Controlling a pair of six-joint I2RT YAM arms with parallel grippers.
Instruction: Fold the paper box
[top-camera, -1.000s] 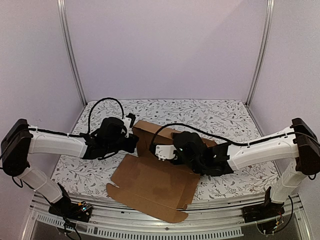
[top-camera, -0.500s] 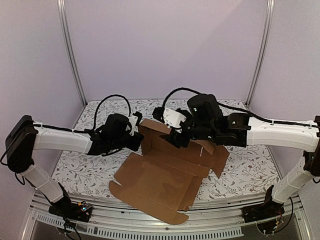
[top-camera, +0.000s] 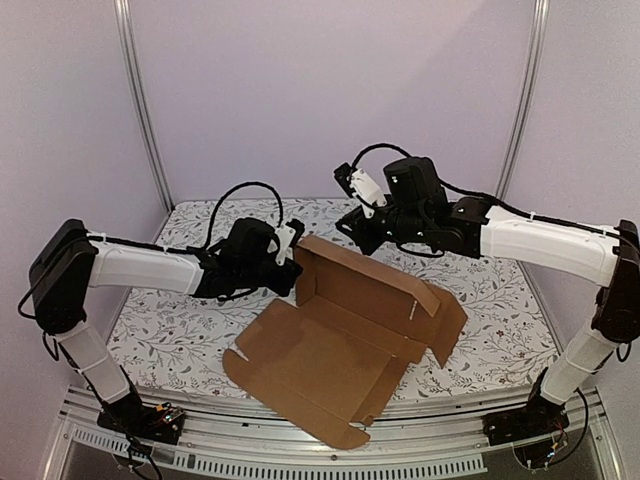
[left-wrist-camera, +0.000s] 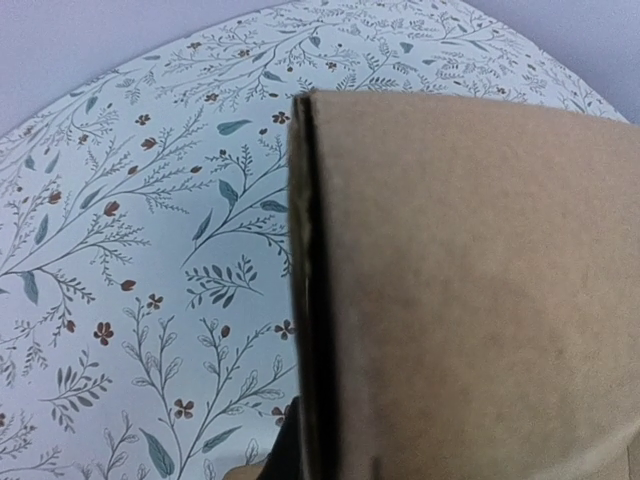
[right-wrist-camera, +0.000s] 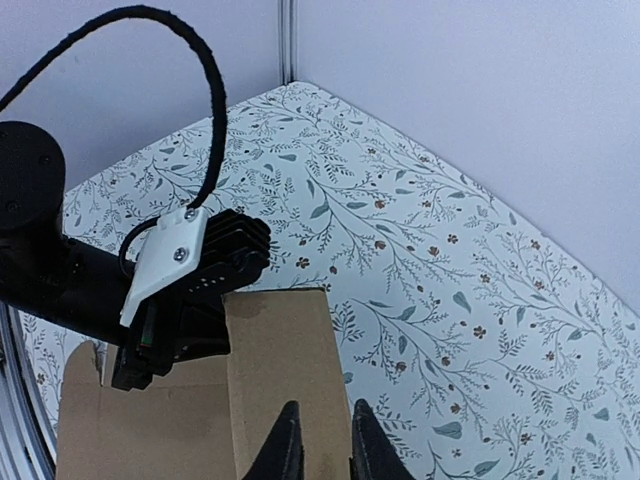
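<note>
The paper box (top-camera: 335, 350) lies open in the middle of the flowery desk (top-camera: 480, 330). Its near flap sticks out over the desk's near edge. At the box's far left corner a side flap stands up, and the left jaws are shut tight on it. Farther back, the right jaws hang above the box's far edge, open a little, holding nothing.

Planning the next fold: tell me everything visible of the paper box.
The paper box is plain brown cardboard, a die-cut sheet partly folded: its near panel lies flat on the table, overhanging the near edge; the far wall and side flaps stand raised. The left gripper seems to pinch the far-left flap. The right gripper hangs by the far wall, contact unclear.
</note>
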